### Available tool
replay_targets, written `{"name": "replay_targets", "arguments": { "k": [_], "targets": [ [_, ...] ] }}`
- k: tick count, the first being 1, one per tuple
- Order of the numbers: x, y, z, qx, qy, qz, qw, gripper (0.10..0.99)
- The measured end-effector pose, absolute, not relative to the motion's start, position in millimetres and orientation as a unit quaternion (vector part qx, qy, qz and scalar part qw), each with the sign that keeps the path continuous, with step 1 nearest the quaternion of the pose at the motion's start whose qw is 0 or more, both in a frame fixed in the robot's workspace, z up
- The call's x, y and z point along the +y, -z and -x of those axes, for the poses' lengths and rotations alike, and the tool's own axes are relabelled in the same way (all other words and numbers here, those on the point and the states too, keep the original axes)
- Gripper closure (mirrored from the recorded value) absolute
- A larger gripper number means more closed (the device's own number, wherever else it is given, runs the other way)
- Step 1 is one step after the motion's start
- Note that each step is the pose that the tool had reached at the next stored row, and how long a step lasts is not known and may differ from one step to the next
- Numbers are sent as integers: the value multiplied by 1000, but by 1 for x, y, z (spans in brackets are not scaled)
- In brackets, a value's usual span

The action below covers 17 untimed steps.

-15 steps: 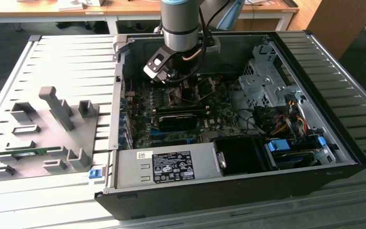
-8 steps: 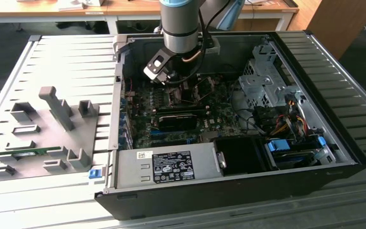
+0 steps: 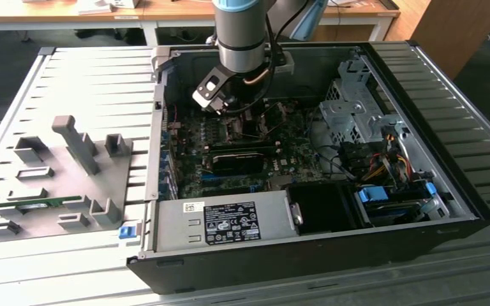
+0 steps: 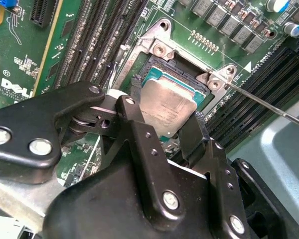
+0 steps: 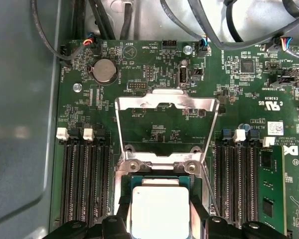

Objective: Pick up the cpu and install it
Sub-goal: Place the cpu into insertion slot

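Silver cpu [image 4: 167, 107] — over open socket [image 4: 162, 67].

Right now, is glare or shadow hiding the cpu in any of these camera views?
First wrist view: the cpu has its metal top washed nearly white by glare. Second wrist view: its top shows an even grey sheen, no harsh glare. Exterior view: the inside of the computer case lies in shadow, darker than the brightly lit slatted table.

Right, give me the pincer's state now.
Pincer: closed on the cpu, holding it at the open socket.
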State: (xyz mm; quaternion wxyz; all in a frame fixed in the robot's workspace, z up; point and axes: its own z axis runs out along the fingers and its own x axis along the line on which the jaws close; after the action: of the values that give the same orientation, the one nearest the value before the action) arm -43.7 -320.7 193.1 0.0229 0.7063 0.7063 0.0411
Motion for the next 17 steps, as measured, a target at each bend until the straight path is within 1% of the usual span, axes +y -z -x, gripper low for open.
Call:
{"name": "replay_targets", "arguments": {
  "k": [17],
  "targets": [
    [-321,-188,46,706,-41,-707,23,545]
  ]
}}
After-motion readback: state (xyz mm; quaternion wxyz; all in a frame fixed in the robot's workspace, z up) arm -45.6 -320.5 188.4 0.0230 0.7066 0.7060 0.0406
